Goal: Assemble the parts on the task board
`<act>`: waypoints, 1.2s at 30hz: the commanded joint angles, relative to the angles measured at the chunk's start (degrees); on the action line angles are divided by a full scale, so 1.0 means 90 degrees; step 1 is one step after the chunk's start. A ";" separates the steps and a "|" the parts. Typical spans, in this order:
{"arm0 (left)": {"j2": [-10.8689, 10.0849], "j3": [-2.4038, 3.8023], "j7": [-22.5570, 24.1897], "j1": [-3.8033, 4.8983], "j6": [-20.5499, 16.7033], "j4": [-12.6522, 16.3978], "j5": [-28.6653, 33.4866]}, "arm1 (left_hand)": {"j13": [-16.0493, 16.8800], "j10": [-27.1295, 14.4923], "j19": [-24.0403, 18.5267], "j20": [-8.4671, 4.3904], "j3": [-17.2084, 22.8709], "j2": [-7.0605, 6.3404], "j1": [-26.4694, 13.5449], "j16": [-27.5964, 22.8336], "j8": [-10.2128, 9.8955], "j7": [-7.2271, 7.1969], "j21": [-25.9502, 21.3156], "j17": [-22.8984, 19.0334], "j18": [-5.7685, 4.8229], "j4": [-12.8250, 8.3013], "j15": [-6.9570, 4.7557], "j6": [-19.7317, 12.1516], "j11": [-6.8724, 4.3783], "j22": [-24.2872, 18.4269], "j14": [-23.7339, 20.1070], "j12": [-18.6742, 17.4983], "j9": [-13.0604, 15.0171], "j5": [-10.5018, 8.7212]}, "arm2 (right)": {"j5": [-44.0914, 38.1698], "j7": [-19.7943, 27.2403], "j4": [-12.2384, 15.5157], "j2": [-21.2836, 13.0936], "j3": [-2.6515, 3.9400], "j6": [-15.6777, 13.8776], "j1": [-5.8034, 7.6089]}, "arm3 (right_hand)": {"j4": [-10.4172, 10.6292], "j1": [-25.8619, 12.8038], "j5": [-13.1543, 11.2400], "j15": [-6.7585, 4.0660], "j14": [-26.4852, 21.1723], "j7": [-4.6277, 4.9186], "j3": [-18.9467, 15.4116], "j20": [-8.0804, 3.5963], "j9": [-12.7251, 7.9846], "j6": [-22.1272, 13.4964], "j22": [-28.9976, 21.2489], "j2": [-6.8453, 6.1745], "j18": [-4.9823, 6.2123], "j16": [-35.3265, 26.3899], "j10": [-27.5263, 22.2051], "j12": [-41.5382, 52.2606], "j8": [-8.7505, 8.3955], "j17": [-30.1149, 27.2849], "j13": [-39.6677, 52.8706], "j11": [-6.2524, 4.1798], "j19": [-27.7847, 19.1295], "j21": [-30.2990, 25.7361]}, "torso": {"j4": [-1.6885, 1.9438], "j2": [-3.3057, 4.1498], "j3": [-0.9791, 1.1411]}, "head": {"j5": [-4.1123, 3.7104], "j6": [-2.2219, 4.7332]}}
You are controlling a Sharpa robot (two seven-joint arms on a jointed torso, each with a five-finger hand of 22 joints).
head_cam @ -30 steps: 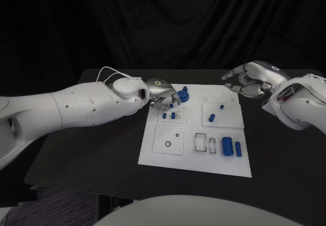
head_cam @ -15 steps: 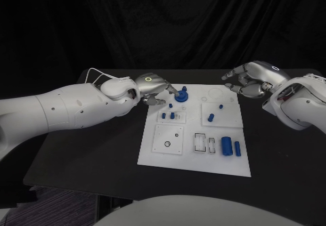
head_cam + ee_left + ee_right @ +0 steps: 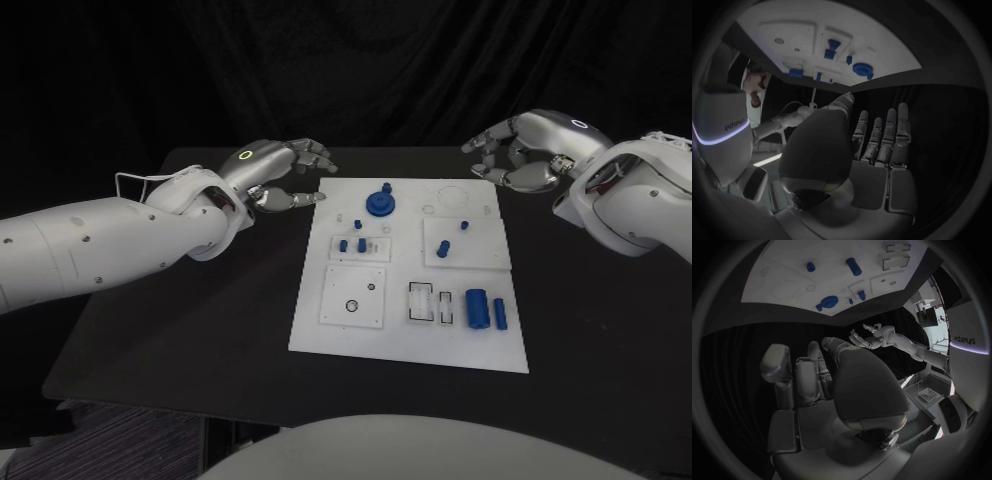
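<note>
While the board (image 3: 408, 330) lies mid-table with blue parts (image 3: 482, 309) on it, the left hand (image 3: 274, 170) hovers just off its far left corner, fingers spread, holding nothing. Right hand (image 3: 522, 150), beyond the far right corner, is loosely curled and empty.

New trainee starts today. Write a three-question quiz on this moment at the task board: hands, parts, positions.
1. True or false: the left hand holds a blue part.
2. Which hand hovers past the far right corner of the task board? A left, B right.
3. Fill in: the blue round part with a post stands near the board's ___ edge.

Key: 1 false, its fingers are spread and empty. 2 B, the right hand. 3 far.
</note>
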 commanded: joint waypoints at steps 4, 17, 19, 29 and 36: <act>-0.0233 0.0003 0.1843 0.0012 0.1369 0.0126 0.4911 | -0.0837 -0.0731 -0.0621 0.0108 -0.0639 0.0759 -0.0369 -0.0758 -0.0123 0.0294 -0.0726 -0.0944 0.0089 0.0050 -0.0025 -0.1542 -0.0387 -0.1060 -0.0740 -0.0430 -0.0585 0.0726 | -0.0774 -0.0143 0.0019 0.0088 0.0002 0.0801 0.0155 | -0.0136 -0.0015 -0.0140 0.0328 -0.0266 -0.0095 0.0115 0.0260 0.0018 -0.0080 0.0341 -0.0093 0.0110 -0.0318 -0.0508 -0.1278 0.0001 -0.0330 -0.1140 0.0374 -0.0278 -0.0585 | -0.0006 0.0006 0.0012 | 0.0044 -0.0001; 0.0071 0.0002 0.2586 -0.0159 0.2433 -0.0717 0.6624 | -0.1450 -0.0900 -0.2014 -0.0022 -0.0164 0.1599 0.1316 -0.2250 -0.0093 0.0125 -0.0726 -0.1708 0.0397 -0.0421 -0.0457 -0.1157 -0.0522 -0.2683 -0.2474 -0.0463 -0.0823 0.2148 | -0.1263 -0.0228 -0.0104 0.0129 0.0001 0.1204 -0.0013 | -0.0451 0.0125 -0.0560 0.0447 -0.0353 -0.0126 -0.0054 0.0412 0.0051 -0.0037 0.0354 0.0066 0.0154 -0.0298 -0.0763 -0.2205 0.0057 -0.0403 -0.2265 0.0538 -0.0318 -0.0770 | 0.0104 0.0076 -0.0130 | -0.0240 -0.0001; 0.0119 0.0002 0.2694 -0.0169 0.2447 -0.0840 0.6740 | -0.1447 -0.0855 -0.2025 -0.0086 0.0276 0.1566 0.1586 -0.2260 -0.0082 0.0161 -0.0709 -0.1706 0.0388 -0.0860 -0.0502 -0.1048 -0.0486 -0.2732 -0.2457 -0.0434 -0.0815 0.2412 | -0.1272 -0.0219 -0.0127 0.0124 0.0001 0.1231 -0.0041 | -0.0466 0.0142 -0.0567 0.0448 -0.0338 -0.0135 -0.0056 0.0414 0.0052 -0.0032 0.0369 0.0091 0.0149 -0.0272 -0.0740 -0.2213 0.0061 -0.0382 -0.2303 0.0539 -0.0296 -0.0736 | 0.0137 0.0096 -0.0176 | -0.0302 -0.0001; 0.0182 0.0003 0.2972 -0.0187 0.2890 -0.1020 0.7581 | -0.1453 -0.0863 -0.2144 0.0111 0.1268 0.0772 -0.0855 -0.2396 -0.0095 0.0156 -0.0758 -0.1713 0.0350 0.0028 -0.0329 -0.1011 -0.0469 -0.3268 -0.2481 -0.0646 -0.0815 0.0452 | -0.1287 -0.0167 -0.0154 0.0043 0.0001 0.1369 -0.0172 | -0.0336 -0.0061 -0.1299 0.0430 -0.0190 -0.0170 -0.0396 0.0413 0.0070 0.0032 0.0507 0.0148 0.0091 -0.0070 -0.0427 -0.2262 0.0101 -0.0254 -0.2738 0.0504 -0.0063 -0.0421 | 0.0234 0.0168 -0.0406 | -0.0521 0.0291; 0.0159 0.0003 0.2924 -0.0188 0.3528 -0.0943 0.8150 | -0.1496 -0.1244 -0.2555 0.0245 -0.0664 0.0612 -0.2834 -0.2627 -0.0121 0.0279 -0.0791 -0.1759 0.0398 0.0047 -0.0267 -0.1340 -0.0344 -0.3898 -0.2772 -0.1091 -0.0834 -0.1568 | -0.1338 -0.0183 -0.0155 -0.0012 0.0001 0.1438 -0.0266 | -0.0179 -0.0180 -0.1753 0.0421 -0.0115 -0.0182 -0.0725 0.0402 0.0090 0.0144 0.0568 0.0150 0.0063 -0.0002 -0.0285 -0.2380 0.0149 -0.0225 -0.3032 0.0491 0.0065 -0.0285 | 0.0254 0.0171 -0.0475 | -0.0607 0.0375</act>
